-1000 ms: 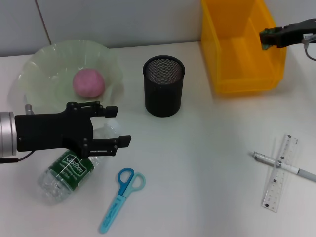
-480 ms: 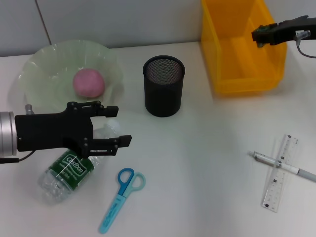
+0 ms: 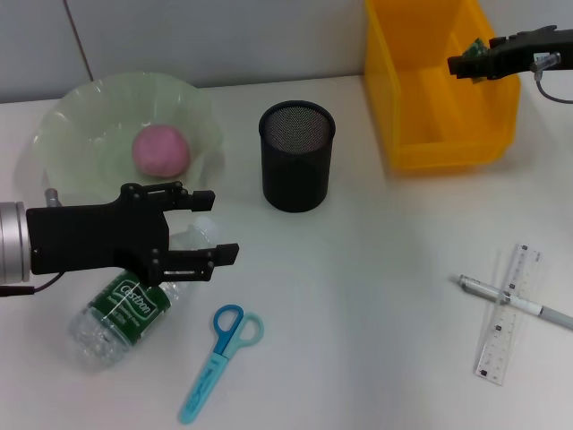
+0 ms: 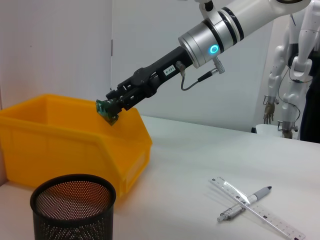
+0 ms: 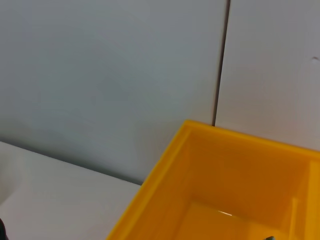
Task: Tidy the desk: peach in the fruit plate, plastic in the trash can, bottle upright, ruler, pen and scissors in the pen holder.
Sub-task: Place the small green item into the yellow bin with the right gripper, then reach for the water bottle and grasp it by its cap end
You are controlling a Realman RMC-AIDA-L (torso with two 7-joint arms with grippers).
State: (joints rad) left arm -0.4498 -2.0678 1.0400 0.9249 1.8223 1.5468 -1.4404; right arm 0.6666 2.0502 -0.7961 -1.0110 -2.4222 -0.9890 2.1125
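Observation:
My right gripper [image 3: 467, 63] is opening to let go of a small green piece of plastic [image 3: 474, 48] above the yellow trash bin [image 3: 421, 134]. The left wrist view shows the gripper [image 4: 111, 104] and the plastic [image 4: 104, 109] over the bin's rim [image 4: 60, 145]. My left gripper [image 3: 222, 227] is open, just above a clear bottle [image 3: 121, 309] lying on its side. A pink peach [image 3: 161, 150] lies in the pale green plate [image 3: 81, 107]. Blue scissors [image 3: 219, 358] lie near the front. A pen [image 3: 528, 307] lies across a clear ruler [image 3: 508, 313] at the right.
The black mesh pen holder [image 3: 296, 157] stands mid-table between plate and bin; it also shows in the left wrist view [image 4: 72, 210]. The right wrist view looks down into the bin [image 5: 225, 200] against the wall.
My right gripper has moved left with the green plastic, from the bin's right edge to over its inside. The left arm has not moved.

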